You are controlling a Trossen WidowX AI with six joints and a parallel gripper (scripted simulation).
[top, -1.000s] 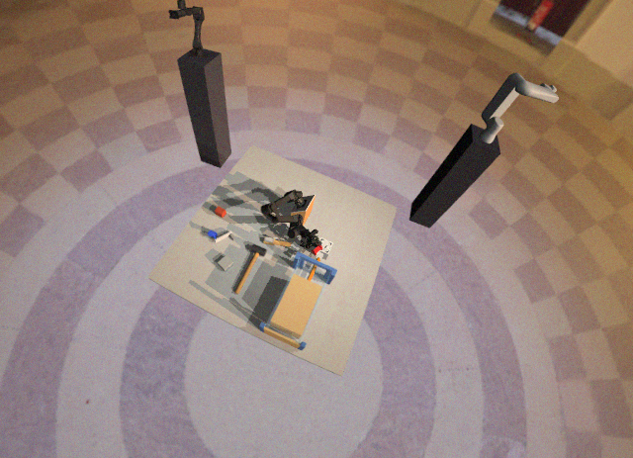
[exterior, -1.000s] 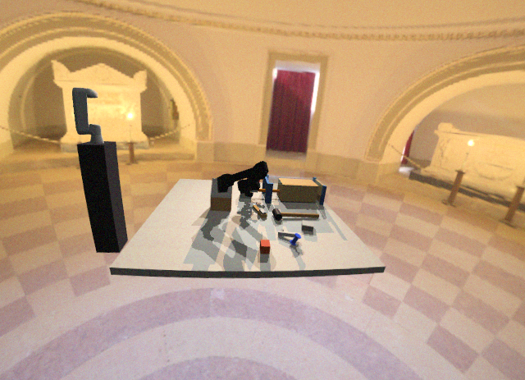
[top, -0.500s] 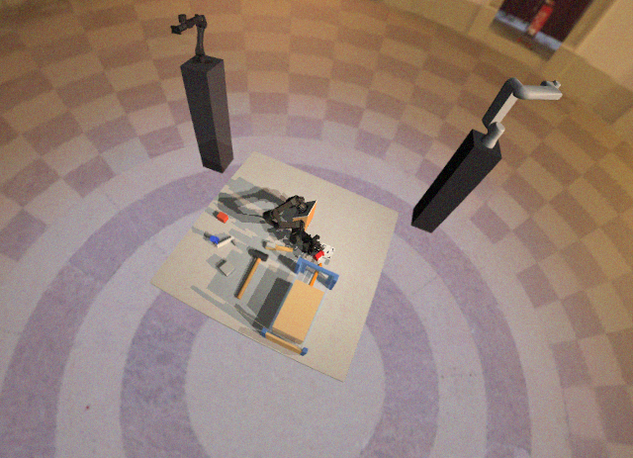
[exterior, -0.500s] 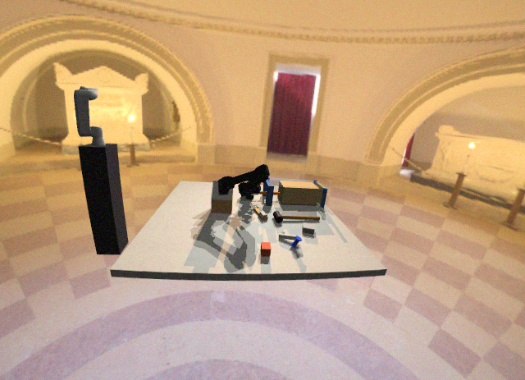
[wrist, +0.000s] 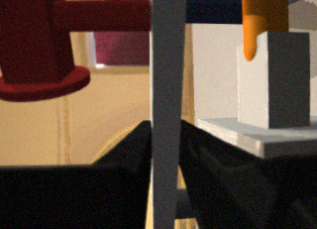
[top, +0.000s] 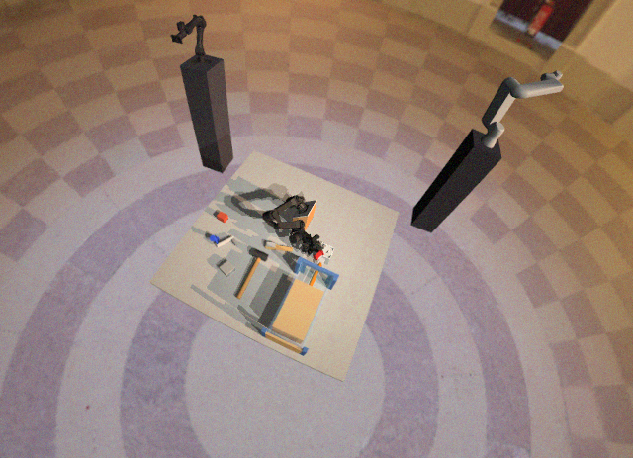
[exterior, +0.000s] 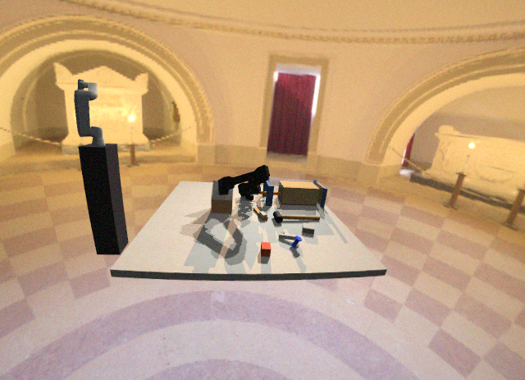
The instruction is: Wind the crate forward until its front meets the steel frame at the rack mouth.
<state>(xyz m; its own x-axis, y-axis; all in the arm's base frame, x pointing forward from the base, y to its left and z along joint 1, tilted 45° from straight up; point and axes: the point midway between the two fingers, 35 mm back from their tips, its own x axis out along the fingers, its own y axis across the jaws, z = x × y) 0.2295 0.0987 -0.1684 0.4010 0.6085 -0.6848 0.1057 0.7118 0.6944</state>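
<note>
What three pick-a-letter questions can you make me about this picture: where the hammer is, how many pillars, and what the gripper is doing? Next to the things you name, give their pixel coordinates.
1. Where is the hammer (top: 247,278) (exterior: 300,217)?
A) on the floor
B) on the table (top: 357,229) (exterior: 169,240) beside the big box (top: 299,310) (exterior: 299,194)
C) up in the air

2. How many dark pillars (top: 210,116) (exterior: 103,198) show from the top?
A) two
B) four
C) five

3. How is the gripper (top: 316,250) (exterior: 250,196) (wrist: 162,128)?
A) wide open
B) shut on nothing
C) shut on a grey bar (wrist: 166,56)

1 B: it lies flat by the box's side.
2 A: one stands at the left, one at the right.
3 C: close up, black fingers meet the bar from both sides.
</note>
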